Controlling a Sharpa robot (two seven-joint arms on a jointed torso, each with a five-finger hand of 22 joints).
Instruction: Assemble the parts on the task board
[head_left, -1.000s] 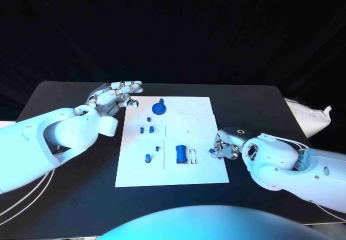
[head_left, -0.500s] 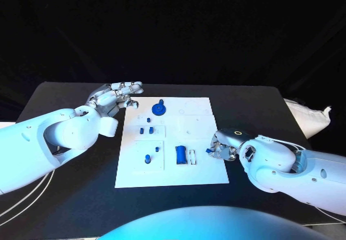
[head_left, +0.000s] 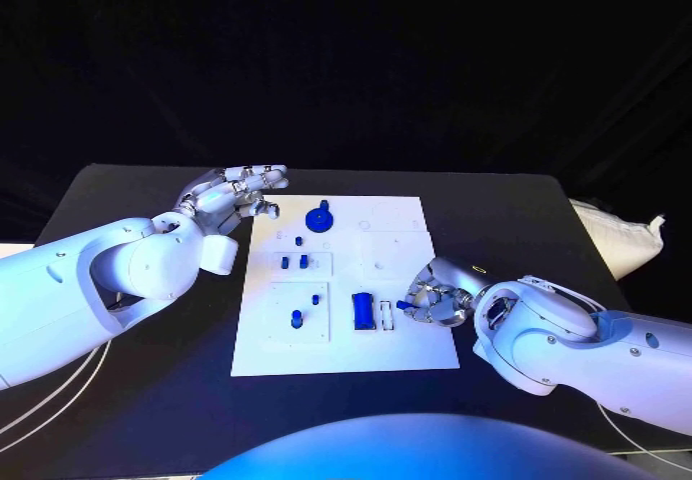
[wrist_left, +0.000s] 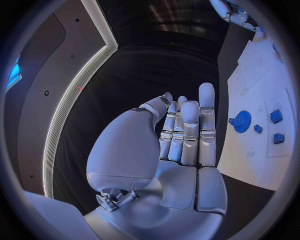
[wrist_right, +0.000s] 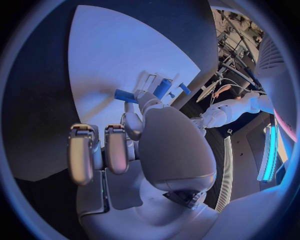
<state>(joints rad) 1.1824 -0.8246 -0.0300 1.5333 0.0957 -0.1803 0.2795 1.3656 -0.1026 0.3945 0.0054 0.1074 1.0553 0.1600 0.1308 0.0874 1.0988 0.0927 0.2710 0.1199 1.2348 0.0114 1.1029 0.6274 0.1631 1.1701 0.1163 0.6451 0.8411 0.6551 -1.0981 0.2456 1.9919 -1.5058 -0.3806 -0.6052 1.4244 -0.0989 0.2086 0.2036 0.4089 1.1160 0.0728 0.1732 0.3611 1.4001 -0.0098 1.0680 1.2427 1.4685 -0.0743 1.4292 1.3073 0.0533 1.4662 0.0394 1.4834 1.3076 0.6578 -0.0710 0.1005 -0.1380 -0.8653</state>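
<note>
The right robot hand (head_left: 437, 300) sits at the right edge of the white task board (head_left: 397, 345), pinching a small blue bar (wrist_right: 126, 95) between fingertips just beside the blue rectangular block (head_left: 362, 310) and its narrow white slot (head_left: 387, 312). To do this step well, I judge the bar should be lined up square with the slot before pressing, lowered slowly and released only once seated. The left robot hand (head_left: 234, 192) hovers off the board's far left corner over the black bench (head_left: 144, 190), fingers spread, holding nothing. On the board I count one round blue knob (head_left: 319, 216), one large block, and about five small blue pegs; the smallest are hard to tell.
</note>
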